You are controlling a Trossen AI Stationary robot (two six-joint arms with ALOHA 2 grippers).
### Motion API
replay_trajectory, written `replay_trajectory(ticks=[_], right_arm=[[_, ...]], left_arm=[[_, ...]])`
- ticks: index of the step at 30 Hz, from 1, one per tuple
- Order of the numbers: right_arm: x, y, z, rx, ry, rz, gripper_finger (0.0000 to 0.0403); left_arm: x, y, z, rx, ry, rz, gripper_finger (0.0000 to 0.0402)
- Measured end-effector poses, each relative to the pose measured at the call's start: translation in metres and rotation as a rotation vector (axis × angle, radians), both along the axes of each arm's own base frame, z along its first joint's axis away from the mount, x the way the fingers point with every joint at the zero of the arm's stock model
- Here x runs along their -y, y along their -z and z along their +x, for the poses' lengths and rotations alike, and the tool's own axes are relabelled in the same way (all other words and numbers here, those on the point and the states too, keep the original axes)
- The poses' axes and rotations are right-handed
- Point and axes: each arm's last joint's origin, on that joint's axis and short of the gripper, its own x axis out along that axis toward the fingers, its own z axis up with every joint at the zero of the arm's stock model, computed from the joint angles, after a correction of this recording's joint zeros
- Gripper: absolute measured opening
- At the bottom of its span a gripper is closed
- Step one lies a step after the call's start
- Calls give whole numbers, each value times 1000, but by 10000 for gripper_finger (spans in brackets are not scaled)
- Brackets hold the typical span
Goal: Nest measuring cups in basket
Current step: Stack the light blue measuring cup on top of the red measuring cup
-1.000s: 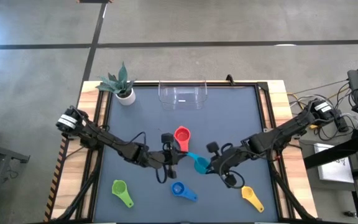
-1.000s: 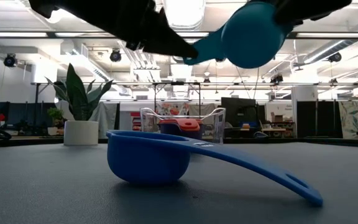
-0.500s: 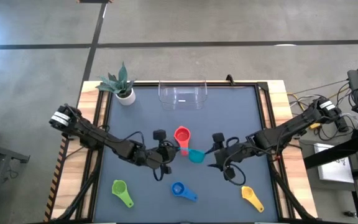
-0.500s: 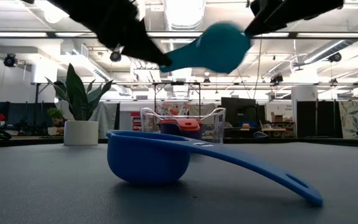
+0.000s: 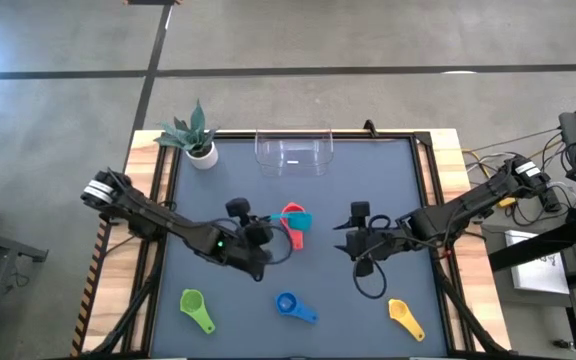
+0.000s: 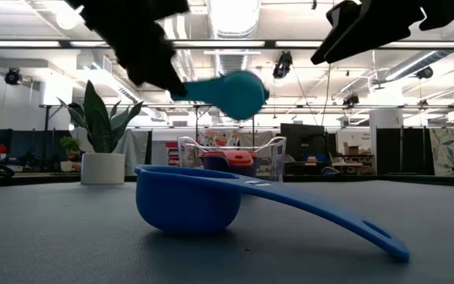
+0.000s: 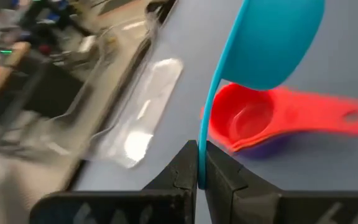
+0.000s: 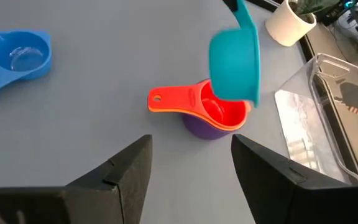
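Now the left pincer is clamped on the teal cup's handle, holding its bowl just above the red-topped stack for nesting; the right pincer stands apart, empty, nearby.

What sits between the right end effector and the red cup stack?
Nothing on the mat; in the high view it is bare between the right end effector and the red cup stack.

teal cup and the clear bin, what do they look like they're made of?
Teal cup: probably molded plastic, opaque with a smooth satin finish; uniform colour, thin flat handle, soft highlights. Clear bin: likely rigid transparent plastic, glossy; the dark mat shows through its walls, and bright glare sits on its floor and rounded rim. Glass looks unlikely, though the look alone can't rule it out.
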Motion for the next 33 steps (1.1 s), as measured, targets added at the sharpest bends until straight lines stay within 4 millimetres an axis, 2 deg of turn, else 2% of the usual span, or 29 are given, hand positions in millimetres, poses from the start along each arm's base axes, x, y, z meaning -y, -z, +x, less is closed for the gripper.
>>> replay_trajectory(ticks=[10,15,19,24,28,33], right_arm=[[0,1,-1,-6,4,4,203],[0,2,-1,-10,4,3,203],[0,2,-1,-12,5,3,203],[0,2,-1,-13,3,1,203],[0,3,-1,-14,2,1,203],[0,3,-1,-14,2,1,203]], left_arm=[[12,34,27,-225,-112,325,0],[18,53,33,-297,-123,369,0],[21,65,31,-308,-139,384,0],[21,70,29,-306,-158,375,4],[22,71,29,-320,-161,340,39],[23,69,31,-308,-161,332,121]])
